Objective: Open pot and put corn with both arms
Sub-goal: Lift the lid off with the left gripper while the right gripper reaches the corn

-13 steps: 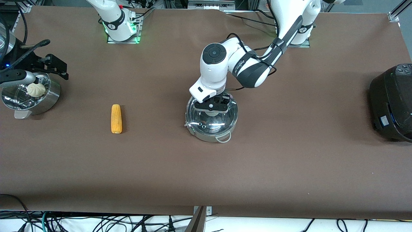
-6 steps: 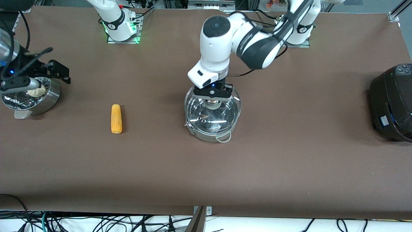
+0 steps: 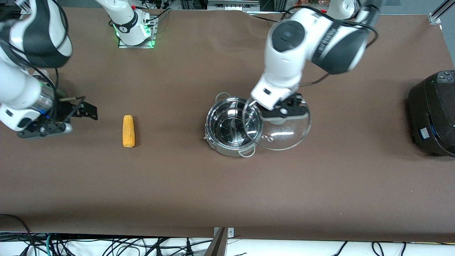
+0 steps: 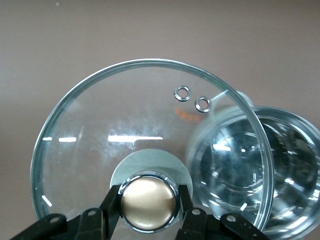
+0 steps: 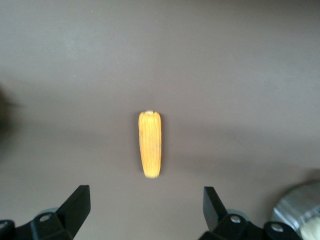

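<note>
The left tool (image 4: pixel 148 220) pinches the brassy knob (image 4: pixel 148 201) of the domed glass lid (image 3: pixel 284 137), half over the shiny steel pot (image 3: pixel 227 126). Toward the right arm's end from the pot, the right tool (image 5: pixel 145 207) gapes over the table (image 3: pixel 227 185) by the ribbed yellow corn (image 3: pixel 128 131).

pot (image 4: pixel 280 170): cut by frame edge, part under lid (image 4: pixel 150 150) | left arm (image 3: pixel 320 39): motion-blurred

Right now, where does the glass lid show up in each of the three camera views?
Front view: the glass lid hangs from the left gripper, partly over the open pot, toward the left arm's end.
Left wrist view: it fills the picture, its knob between the fingers.
Right wrist view: not in it; only the corn, the edge of the pot with the bun, and the right gripper, open.
Shared landmark: the pot's rim, also in the left wrist view.
</note>
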You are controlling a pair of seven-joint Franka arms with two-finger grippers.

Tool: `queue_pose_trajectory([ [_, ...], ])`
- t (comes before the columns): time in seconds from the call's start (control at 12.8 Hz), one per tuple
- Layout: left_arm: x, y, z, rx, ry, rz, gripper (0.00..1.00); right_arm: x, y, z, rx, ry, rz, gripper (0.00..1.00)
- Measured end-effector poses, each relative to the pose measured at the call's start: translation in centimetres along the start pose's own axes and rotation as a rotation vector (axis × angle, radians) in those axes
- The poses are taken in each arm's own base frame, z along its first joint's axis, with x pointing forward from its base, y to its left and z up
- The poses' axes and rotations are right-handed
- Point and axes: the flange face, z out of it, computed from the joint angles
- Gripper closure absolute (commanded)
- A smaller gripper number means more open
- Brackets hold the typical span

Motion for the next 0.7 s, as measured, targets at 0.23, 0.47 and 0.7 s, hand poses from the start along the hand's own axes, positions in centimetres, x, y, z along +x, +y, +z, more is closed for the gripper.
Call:
queue_pose_trajectory([
  [0.23, 4.7, -10.2, 0.8, -0.050, -0.066, 0.019, 0.90, 0.9, -0.2, 8.0, 0.008, -0.007, -0.005, 0.00],
  [0.47, 6.7, -17.5, 3.3, -0.042, -0.118, 0.054, 0.91, 1.1, -0.2, 15.4, 0.016, -0.013, -0.005, 0.00],
  [0.7, 8.0, -22.9, 6.6, -0.056, -0.113, 0.060, 0.93, 0.7, -0.3, 20.7, 0.026, -0.043, -0.005, 0.00],
])
